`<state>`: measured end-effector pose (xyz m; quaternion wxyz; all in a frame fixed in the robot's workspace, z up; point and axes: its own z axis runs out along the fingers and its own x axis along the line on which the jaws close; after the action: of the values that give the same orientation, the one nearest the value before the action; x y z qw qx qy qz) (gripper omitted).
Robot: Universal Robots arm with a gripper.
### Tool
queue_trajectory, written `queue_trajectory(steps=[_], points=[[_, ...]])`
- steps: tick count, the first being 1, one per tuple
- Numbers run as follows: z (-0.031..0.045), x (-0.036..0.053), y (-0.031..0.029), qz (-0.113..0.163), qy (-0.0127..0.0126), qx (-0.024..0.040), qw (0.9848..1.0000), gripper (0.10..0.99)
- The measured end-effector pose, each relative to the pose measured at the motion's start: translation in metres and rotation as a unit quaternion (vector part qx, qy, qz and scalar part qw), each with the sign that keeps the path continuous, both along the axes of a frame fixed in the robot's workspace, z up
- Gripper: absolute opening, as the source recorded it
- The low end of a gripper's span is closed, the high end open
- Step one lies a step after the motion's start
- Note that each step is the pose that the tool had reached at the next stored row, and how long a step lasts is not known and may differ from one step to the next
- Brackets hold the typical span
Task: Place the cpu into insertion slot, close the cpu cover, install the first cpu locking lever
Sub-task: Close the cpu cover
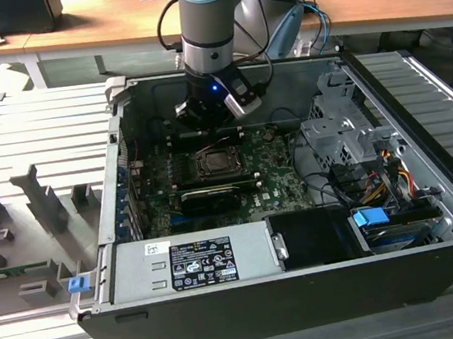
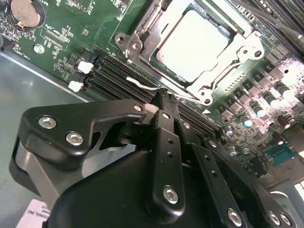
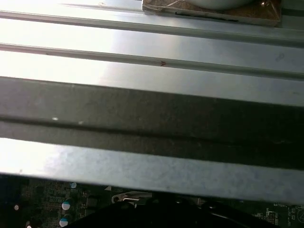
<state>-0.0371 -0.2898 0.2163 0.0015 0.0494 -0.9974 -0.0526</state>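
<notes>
The cpu [image 2: 199, 45] lies flat in its socket on the green motherboard [image 2: 71, 28], its silver top showing through the window of the cpu cover [image 2: 240, 52], which is folded down around it. In the exterior view the cpu [image 1: 213, 164] sits mid-board inside the open computer case. My gripper [image 2: 164, 97] hangs just beside the socket with its black fingers [image 2: 166, 142] shut together. Their tips meet the thin wire locking lever [image 2: 140, 84], which runs along the socket's edge. In the exterior view the gripper [image 1: 209, 126] is at the socket's far side.
Black memory slots [image 2: 109, 76] run between the gripper and the socket. The case holds a power supply [image 1: 192, 260] at the front, a metal drive cage [image 1: 346, 134] and cables at the exterior view's right. The case wall [image 3: 152, 109] is close by. A ribbed grey table [image 1: 33, 143] surrounds the case.
</notes>
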Motion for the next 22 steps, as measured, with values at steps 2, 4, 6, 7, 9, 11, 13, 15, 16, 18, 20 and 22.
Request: queue_trajectory(steps=[2,4,6,7,9,11,13,15,16,18,20,22], points=[[-0.0012,0.0003,0.0,0.0,0.0,0.0001,1.0,0.106],[-0.0018,0.0007,0.0,0.0,0.0001,0.0001,1.0,0.106],[-0.0027,0.0015,0.0,0.0,0.0,0.0002,1.0,0.106],[-0.0032,0.0017,0.0,0.0,0.0,0.0002,1.0,0.106],[-0.0038,0.004,0.0002,0.0,0.0,0.0001,1.0,0.106],[-0.0043,0.0057,0.0002,0.0,0.0,0.0001,1.0,0.106],[-0.0048,0.0076,0.0002,0.0,0.0001,0.0001,1.0,0.106],[-0.0055,0.0096,0.0003,0.0,0.0,0.0002,1.0,0.106],[-0.0064,0.0125,0.0003,0.0,0.0,0.0002,1.0,0.106],[-0.007,0.0141,0.0003,0.0,0.0,0.0002,1.0,0.106],[-0.0076,0.0159,0.0004,0.0,0.0,0.0004,1.0,0.106],[-0.0081,0.0172,0.0004,0.0,0.0,0.0006,1.0,0.106]])
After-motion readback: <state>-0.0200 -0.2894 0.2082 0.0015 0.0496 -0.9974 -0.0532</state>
